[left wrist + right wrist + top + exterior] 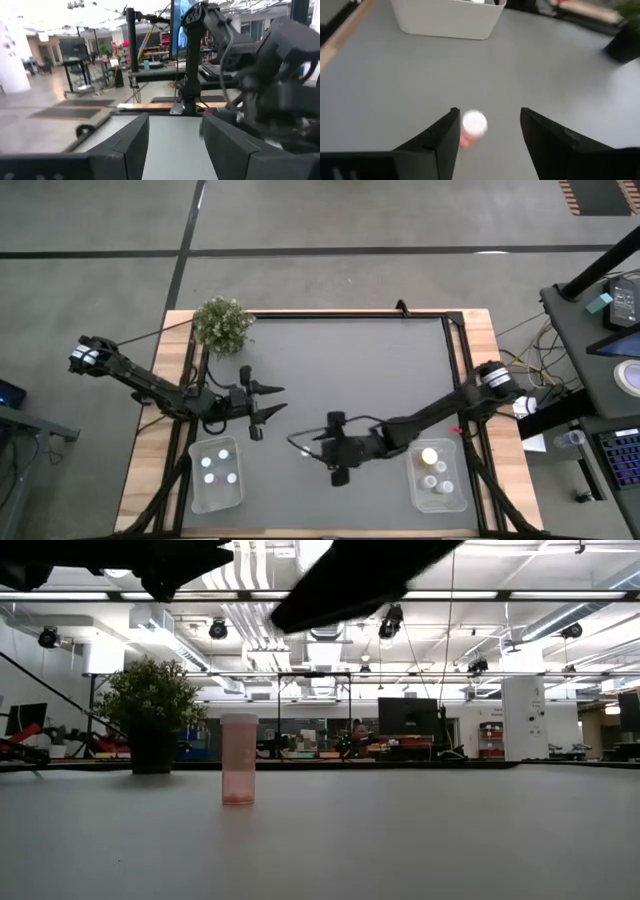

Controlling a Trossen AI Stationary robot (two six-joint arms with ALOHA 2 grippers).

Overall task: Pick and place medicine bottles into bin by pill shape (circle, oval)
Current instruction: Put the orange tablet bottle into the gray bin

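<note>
One medicine bottle, pinkish with a white cap, stands upright on its base on the grey table mat. My right gripper hangs open above it near the table's middle. Its fingers stand to either side of the cap and higher up, touching nothing. My left gripper waits open at the left, raised above the mat, with nothing between its fingers.
A clear bin at the near left holds several white-capped bottles; it also shows as the bin in the right wrist view. The bin at the near right holds several more, one of them orange. A potted plant stands at the far left.
</note>
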